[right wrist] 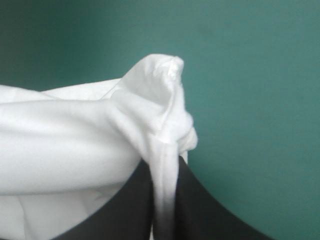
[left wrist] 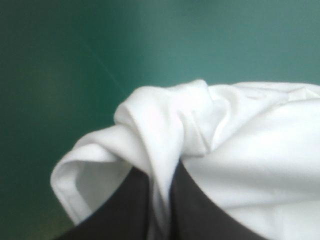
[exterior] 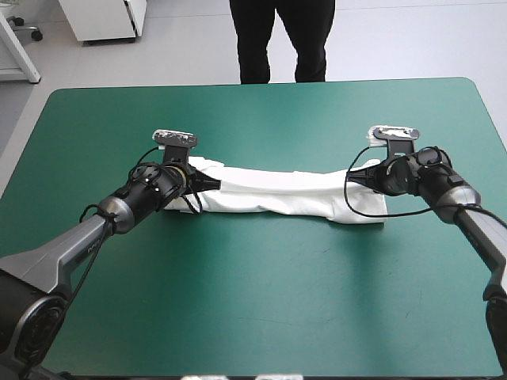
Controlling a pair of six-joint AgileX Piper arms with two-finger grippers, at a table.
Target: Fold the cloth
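Two grippers clenched, one at each end of the T-shirt (exterior: 277,194). At the 9 o'clock end, left gripper (exterior: 212,184) all but closed on a bunched fold. Up close, same left gripper (left wrist: 160,172) pinching a thin strip of white between black fingers (left wrist: 125,210), with more T-shirt (left wrist: 260,150) heaped over and ahead of them. At the 3 o'clock end, right gripper (exterior: 354,176) nipped onto a gathered corner. Up close, right gripper (right wrist: 164,167) with a twisted ridge of T-shirt (right wrist: 60,145) rising from between its fingers (right wrist: 210,210).

Bare teal-green desk (exterior: 261,301) on every side: widest toward 6 o'clock, narrower toward 12, both grippers well clear of the 9 and 3 o'clock edges.

Stretched as a long, narrow white band from 9 to 3 o'clock, a little toward 12 from the desk's middle. Creased lengthwise, broader at the 3 o'clock end. Cannot tell whether the ends clear the cover.
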